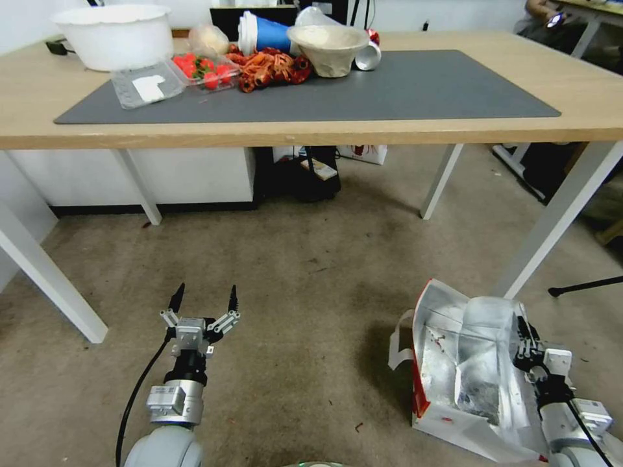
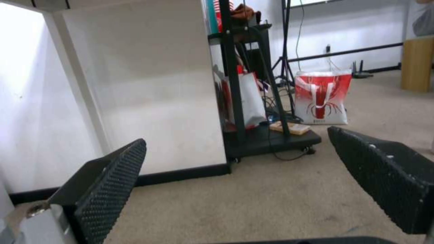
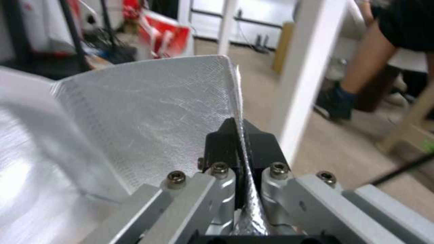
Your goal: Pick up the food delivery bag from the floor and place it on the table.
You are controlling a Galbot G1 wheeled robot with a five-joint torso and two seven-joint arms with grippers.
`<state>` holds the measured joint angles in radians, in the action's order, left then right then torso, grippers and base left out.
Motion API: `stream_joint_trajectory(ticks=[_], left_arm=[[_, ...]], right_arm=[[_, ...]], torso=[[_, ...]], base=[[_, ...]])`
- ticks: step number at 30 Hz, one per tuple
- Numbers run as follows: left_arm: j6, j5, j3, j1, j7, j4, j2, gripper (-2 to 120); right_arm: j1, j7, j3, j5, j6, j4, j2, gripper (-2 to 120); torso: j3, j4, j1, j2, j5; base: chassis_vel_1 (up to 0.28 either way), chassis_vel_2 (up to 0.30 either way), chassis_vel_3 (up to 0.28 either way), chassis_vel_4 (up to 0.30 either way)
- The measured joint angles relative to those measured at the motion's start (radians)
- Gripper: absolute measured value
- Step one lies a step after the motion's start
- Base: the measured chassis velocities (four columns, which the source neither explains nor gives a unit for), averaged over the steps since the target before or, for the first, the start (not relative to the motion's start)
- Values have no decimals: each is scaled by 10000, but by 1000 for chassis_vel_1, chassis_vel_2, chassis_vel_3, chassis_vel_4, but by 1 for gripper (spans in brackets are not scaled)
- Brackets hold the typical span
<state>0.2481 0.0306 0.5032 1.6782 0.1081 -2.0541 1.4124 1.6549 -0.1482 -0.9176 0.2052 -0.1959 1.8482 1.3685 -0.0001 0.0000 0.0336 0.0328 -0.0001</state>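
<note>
The right gripper [image 3: 238, 135] is clenched on the foil-lined rim of the food delivery bag [image 1: 467, 370], which sits on the floor [image 1: 305, 311] beside a leg of the table [image 1: 402, 133]; the left gripper [image 1: 204, 298] hangs released over bare carpet

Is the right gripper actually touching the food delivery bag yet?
Touching. The right wrist view shows the right gripper shut on the foil-lined wall of the food delivery bag, the sheet pinched between its fingers.
</note>
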Motion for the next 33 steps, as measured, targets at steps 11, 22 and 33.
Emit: stream_joint_trajectory(ticks=[11,22,33], left_arm=[[61,19,34,-103,-27,-36,-22,100],[-14,-453,-44,-233,1025,-67,-148,100],[-131,-261,-71,-274,1255,-202,-242,100]], right_arm=[[204,-924,590,973,94,1311,-253,0],[287,-1689,975,2230,629,2132,-704,0],[340,-2660,973,3168,742,2859,-1150,0]], torso=[[0,0,0,0,1],[0,0,0,0,1],[1,0,0,0,1]], base=[[0,0,0,0],[0,0,0,0],[0,0,0,0]])
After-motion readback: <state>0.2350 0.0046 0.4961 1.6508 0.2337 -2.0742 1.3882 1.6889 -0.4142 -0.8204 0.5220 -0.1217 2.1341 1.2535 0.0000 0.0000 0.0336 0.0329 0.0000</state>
